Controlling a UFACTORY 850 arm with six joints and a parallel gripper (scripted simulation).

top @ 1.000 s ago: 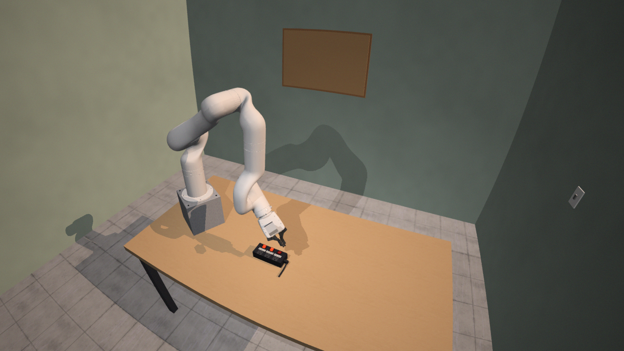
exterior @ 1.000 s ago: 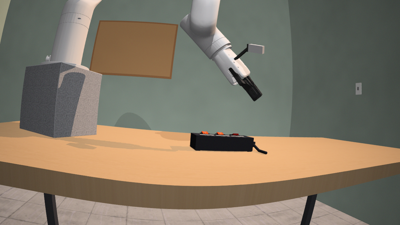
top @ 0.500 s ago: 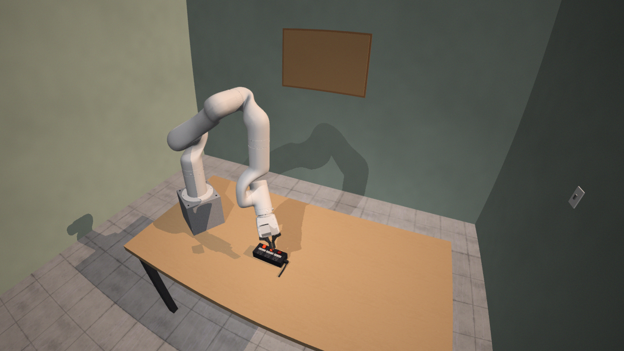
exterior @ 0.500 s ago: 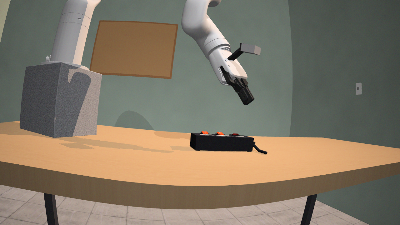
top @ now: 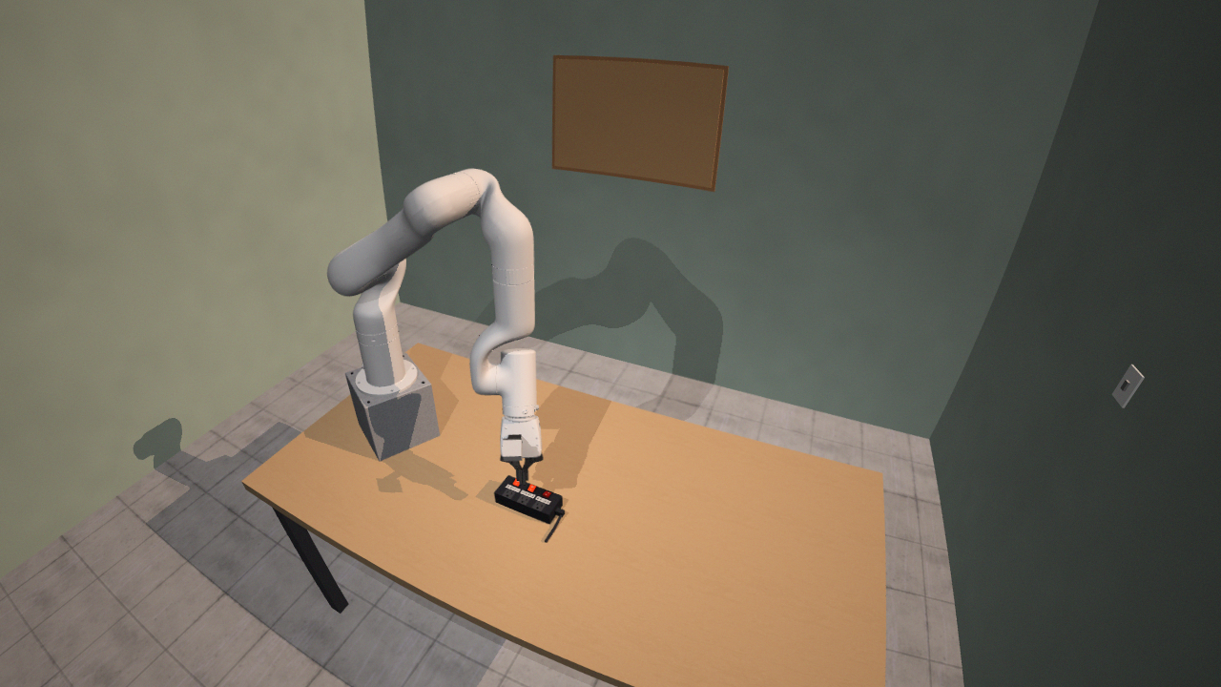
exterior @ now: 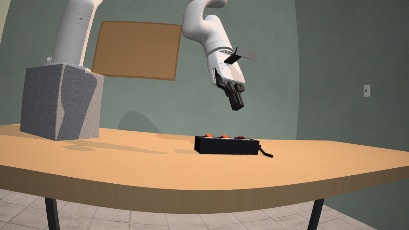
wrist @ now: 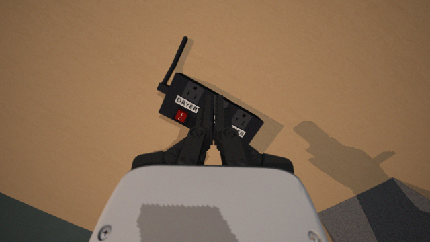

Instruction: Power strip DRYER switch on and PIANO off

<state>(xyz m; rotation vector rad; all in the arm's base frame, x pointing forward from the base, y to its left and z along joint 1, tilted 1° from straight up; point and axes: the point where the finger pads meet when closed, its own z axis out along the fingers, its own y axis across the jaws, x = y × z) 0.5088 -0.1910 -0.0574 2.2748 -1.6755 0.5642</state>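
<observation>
Wooden table (exterior: 314, 160) is carrying everything, with the robot's grey base block (exterior: 58, 101) sitting well off from the power strip (exterior: 226, 145), which is lying flat and right way up near the table's middle. Above the power strip the gripper (exterior: 236, 106) is hovering, its fingers pressed together on nothing, clear of the strip's top. A stiff cord stub (exterior: 266, 153) is sticking out of the strip's end nearest the DRYER switch (wrist: 181, 115), which is showing dark red; the other two switches are hidden in the wrist view. Being a light, rigid box, the strip could probably skid or tip, so pressing straight down on the rocker's raised end seems wiser than gripping.
</observation>
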